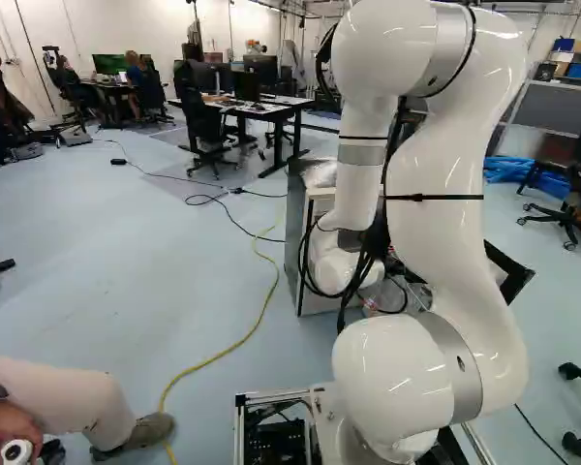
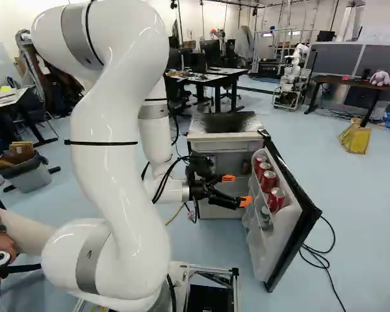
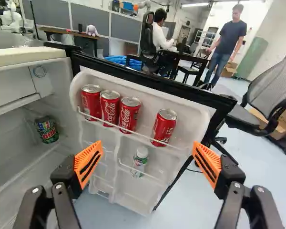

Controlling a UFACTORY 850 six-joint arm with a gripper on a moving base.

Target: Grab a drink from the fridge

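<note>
From here I see a white, jointed robot arm (image 2: 104, 149) bending across the left half of the right base view. At its end, near the middle of that frame, is a black two-fingered gripper with orange pads (image 2: 237, 190). Its fingers stand wide apart, with nothing held between them.

Just right of the frame's centre is a small, light-grey fridge (image 2: 231, 160), its black-edged door with a white plastic liner (image 2: 259, 250) hanging open toward the lower right. The drinks are in there: four red metal cans (image 3: 129, 114) stand along the door's upper rack, ahead of the gripper in the wrist view. Three are grouped toward the hinge, and one stands apart nearer the door's free edge. Below them, on a lower rack, is a small bottle with a white cap (image 3: 140, 162). Inside the fridge body, a dark can with green and red print (image 3: 46, 130) stands beyond one finger.

In the left base view, a yellow cable (image 1: 261, 305) winds across the pale floor from the middle to the lower left. Another robot (image 2: 292, 75), also white, stands at the upper right of the right base view.
</note>
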